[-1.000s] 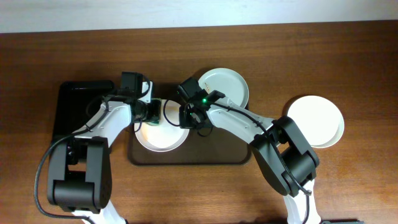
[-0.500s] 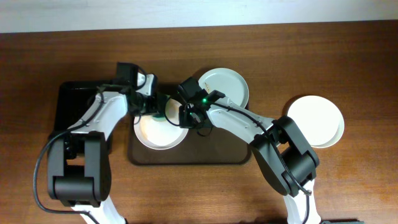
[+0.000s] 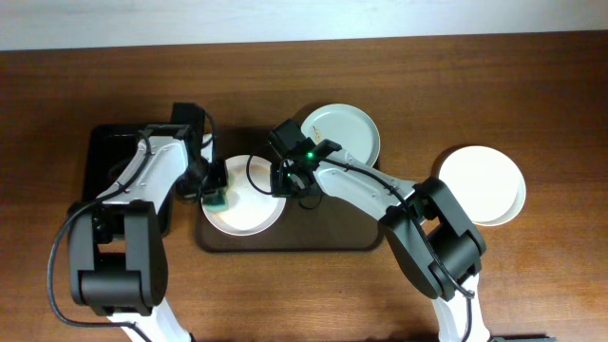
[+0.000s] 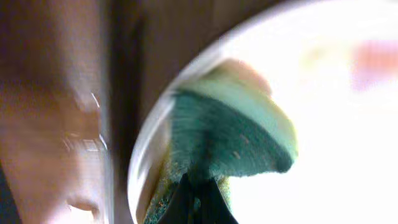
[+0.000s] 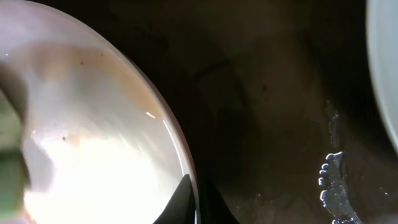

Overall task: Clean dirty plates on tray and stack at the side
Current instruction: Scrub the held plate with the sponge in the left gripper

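A white plate point(image 3: 249, 207) lies on the left half of the dark brown tray point(image 3: 328, 228). My left gripper point(image 3: 215, 193) is shut on a green sponge point(image 3: 218, 199) that presses on the plate's left rim. In the left wrist view the sponge point(image 4: 230, 134) covers the edge of the bright plate point(image 4: 336, 124), with the gripper point(image 4: 200, 200) pinching it. My right gripper point(image 3: 284, 184) is shut on the plate's right rim. The right wrist view shows that rim point(image 5: 177, 149) between the gripper's point(image 5: 198, 202) jaws. A pale blue-green plate point(image 3: 342, 131) lies at the tray's back right.
Another white plate point(image 3: 483, 185) lies on the wooden table to the right of the tray. A smaller black tray point(image 3: 104, 171) lies at the left, under my left arm. Wet foam spots point(image 5: 333, 180) mark the brown tray's floor beside the held plate.
My left gripper has swept the sponge from the plate's back edge to its left rim, nearer the table's front. The right gripper and the plate have stayed put.
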Controlling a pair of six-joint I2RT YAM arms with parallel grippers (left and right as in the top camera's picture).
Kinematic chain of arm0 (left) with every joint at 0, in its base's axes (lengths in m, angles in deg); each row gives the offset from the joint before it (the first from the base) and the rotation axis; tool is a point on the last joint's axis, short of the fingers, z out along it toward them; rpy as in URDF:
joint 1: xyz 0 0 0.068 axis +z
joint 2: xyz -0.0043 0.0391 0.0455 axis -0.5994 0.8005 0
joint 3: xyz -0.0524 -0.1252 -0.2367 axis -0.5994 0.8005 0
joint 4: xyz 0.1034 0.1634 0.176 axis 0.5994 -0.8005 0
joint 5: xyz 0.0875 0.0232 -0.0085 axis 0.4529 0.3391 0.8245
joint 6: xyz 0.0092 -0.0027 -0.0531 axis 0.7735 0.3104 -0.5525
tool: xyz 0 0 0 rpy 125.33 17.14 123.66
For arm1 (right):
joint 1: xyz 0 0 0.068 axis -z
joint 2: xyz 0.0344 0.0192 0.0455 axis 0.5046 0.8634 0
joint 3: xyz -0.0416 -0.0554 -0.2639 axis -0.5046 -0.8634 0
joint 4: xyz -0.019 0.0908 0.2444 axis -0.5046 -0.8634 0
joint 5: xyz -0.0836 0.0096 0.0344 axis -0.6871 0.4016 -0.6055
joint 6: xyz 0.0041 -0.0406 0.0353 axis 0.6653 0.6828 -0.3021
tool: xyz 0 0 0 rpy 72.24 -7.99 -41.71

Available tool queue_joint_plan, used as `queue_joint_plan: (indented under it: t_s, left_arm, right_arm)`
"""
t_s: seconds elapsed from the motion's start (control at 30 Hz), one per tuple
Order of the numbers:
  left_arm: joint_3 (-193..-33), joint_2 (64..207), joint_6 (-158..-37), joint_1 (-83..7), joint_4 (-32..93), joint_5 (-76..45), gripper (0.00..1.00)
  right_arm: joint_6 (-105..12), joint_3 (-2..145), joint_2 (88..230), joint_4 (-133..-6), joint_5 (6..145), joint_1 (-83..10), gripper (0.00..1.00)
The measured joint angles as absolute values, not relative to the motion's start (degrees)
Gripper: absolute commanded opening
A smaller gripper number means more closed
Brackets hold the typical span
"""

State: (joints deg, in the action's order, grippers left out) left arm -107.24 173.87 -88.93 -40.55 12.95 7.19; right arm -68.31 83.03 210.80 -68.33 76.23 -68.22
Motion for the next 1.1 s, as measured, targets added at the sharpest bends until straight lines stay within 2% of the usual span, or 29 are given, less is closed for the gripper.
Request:
queue_joint_plan:
  t_s: [0.33, 0.53, 0.7, 0.93, 1.1]
  left_arm:
    - [-107.22, 173.87, -85.42, -46.65, 12.45, -4.7, 0.01]
    - [-107.2, 173.87, -85.9, -43.74, 22.39, -7.15, 0.01]
    - [-107.26, 173.87, -86.57, -40.88, 27.42, -2.6, 0.01]
    - [-107.28, 173.87, -88.08, -42.72, 17.49, 6.78, 0.01]
    - [-107.28, 173.87, -87.84, -44.12, 12.34, 3.65, 0.0]
  right_arm:
    - [-68.59, 83.03, 210.8, -68.42, 77.3, -67.08, 0.04]
    - [-68.59, 83.03, 210.8, -68.42, 77.34, -66.66, 0.04]
    - [-68.59, 83.03, 210.8, -68.39, 77.54, -66.66, 0.04]
    - [-68.51, 83.03, 210.8, -68.42, 77.74, -66.66, 0.04]
    - [-68.31, 83.03, 210.8, -68.59, 77.93, -66.66, 0.04]
